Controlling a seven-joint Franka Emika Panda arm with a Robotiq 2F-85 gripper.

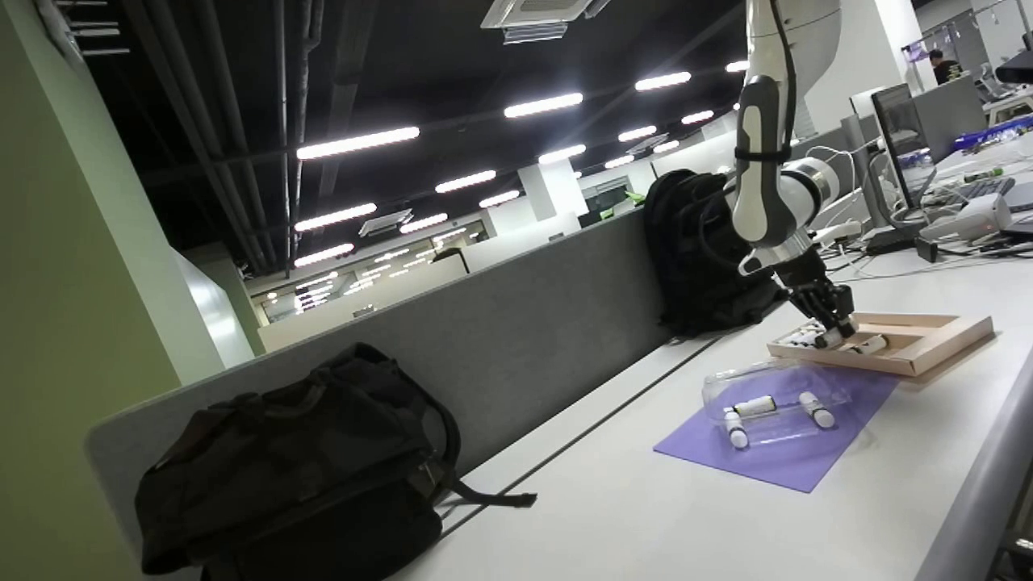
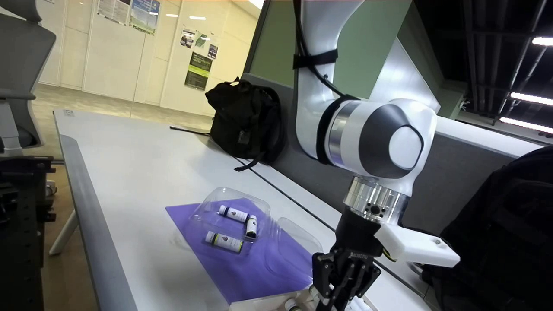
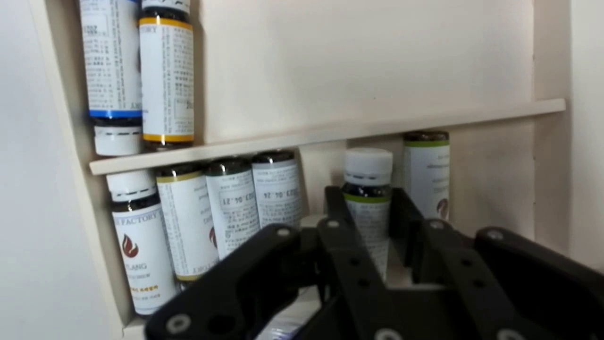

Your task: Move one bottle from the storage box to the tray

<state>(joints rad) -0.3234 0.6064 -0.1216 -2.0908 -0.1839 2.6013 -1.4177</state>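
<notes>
- Our black two-fingered gripper point(image 3: 368, 196) pinches a white-capped, green-banded cylindrical bottle point(image 3: 368, 216) in or above the light-brown wooden tray point(image 3: 368, 56).
- We expect light, slick, fragile glass, best held mid-body.

Dark, with a white cap, a white label and a green band, the bottle point(image 3: 369, 208) is gripped just below its cap, inside or just over the tray point(image 1: 954, 344); which of the two cannot be told. The tray is pale wood, low-rimmed and partitioned, with several other bottles point(image 3: 233, 203) lying in it. Just beside it, the see-through plastic storage box point(image 2: 237, 199) lies open, three bottles point(image 2: 224, 242) on their sides inside.
</notes>
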